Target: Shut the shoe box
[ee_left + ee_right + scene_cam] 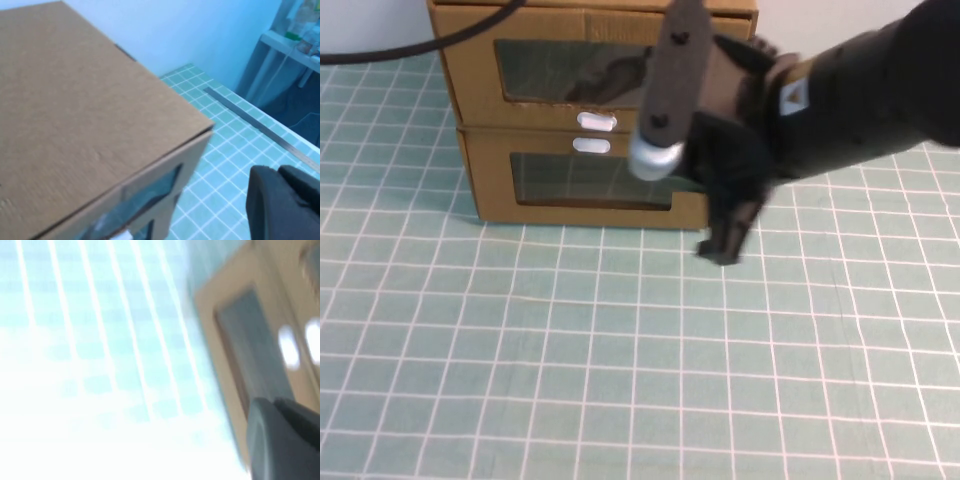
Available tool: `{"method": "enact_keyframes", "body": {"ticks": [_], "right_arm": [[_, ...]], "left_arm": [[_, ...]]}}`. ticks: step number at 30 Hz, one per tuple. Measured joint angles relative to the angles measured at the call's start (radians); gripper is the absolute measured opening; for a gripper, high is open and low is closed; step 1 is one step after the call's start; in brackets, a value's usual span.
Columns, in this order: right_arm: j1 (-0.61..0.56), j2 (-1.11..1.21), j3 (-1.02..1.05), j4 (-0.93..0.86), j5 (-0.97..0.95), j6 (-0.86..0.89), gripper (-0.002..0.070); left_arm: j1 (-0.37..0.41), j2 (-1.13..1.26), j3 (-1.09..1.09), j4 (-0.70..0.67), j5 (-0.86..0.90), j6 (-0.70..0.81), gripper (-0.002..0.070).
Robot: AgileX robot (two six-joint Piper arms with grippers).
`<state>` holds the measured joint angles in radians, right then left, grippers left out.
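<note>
Right arm, high view: comes in big from the right, with the right gripper (725,240) hanging low over the grid mat (620,380), just in front of the right end of the lower box (490,175).
Right gripper state: blurred black, cannot tell apart or together.
Shoe box, high view: the shoe box (470,70) is the upper of the two stacked boxes, at the back of the mat, with its pull tab (597,122) under the window.
Key relation: its front runs left to right, and it lies up, back and left of the right gripper. Closing likely means a push away from the robot.
Left wrist view: the box's plain top fills the left of the shot. The left gripper (280,205) is clear of its corner, state cannot tell.
Right wrist view: washed out, showing a window and two white tabs close ahead.
Nearer arm: the right, by the look of it.
</note>
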<state>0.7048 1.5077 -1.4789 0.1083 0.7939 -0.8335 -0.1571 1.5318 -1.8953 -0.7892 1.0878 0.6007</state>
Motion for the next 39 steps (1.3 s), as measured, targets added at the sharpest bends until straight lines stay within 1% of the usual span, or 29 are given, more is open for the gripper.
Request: {"method": "enact_keyframes", "body": {"ticks": [2, 5, 7, 9, 13, 16, 20, 26, 29, 32, 35, 39], "right_arm": [[-0.011, -0.017, -0.022, -0.129, 0.107, 0.094, -0.0014], [-0.032, -0.051, -0.026, -0.306, 0.18, 0.292, -0.0014], [-0.041, -0.09, -0.026, -0.364, 0.192, 0.381, -0.0014], [-0.041, -0.154, -0.012, -0.385, 0.187, 0.445, -0.0014], [-0.041, -0.313, 0.056, -0.416, 0.115, 0.572, -0.0014], [-0.041, -0.452, 0.164, -0.428, 0.045, 0.634, -0.0014], [-0.041, -0.665, 0.385, -0.434, -0.054, 0.729, -0.0014], [-0.041, -0.955, 0.727, -0.445, -0.152, 0.87, -0.0014], [-0.041, -1.092, 0.883, -0.445, -0.206, 0.913, -0.0014], [-0.041, -1.197, 1.022, -0.448, -0.261, 0.96, -0.0014], [-0.041, -1.272, 1.125, -0.468, -0.289, 1.019, -0.0014], [-0.041, -1.335, 1.202, -0.479, -0.275, 1.043, -0.0014]], "left_arm": [[0.0, -0.054, 0.017, 0.009, 0.024, -0.013, -0.0005], [0.0, -0.15, 0.07, 0.032, 0.033, -0.034, -0.0005], [0.0, -0.225, 0.128, 0.05, 0.033, -0.044, -0.0005], [0.0, -0.305, 0.203, 0.068, 0.033, -0.051, -0.0005], [0.0, -0.48, 0.386, 0.094, 0.023, -0.056, -0.0005], [0.0, -0.63, 0.544, 0.123, -0.009, -0.067, -0.0005], [0.0, -0.863, 0.771, 0.165, -0.067, -0.103, -0.0005], [0.0, -1.162, 1.027, 0.211, -0.106, -0.15, -0.0005], [0.0, -1.278, 1.133, 0.218, -0.139, -0.158, -0.0005], [0.0, -1.358, 1.222, 0.242, -0.219, -0.161, -0.0005], [0.0, -1.377, 1.306, 0.272, -0.323, -0.161, -0.0005], [0.0, -1.377, 1.404, 0.289, -0.418, -0.161, -0.0005]]}}
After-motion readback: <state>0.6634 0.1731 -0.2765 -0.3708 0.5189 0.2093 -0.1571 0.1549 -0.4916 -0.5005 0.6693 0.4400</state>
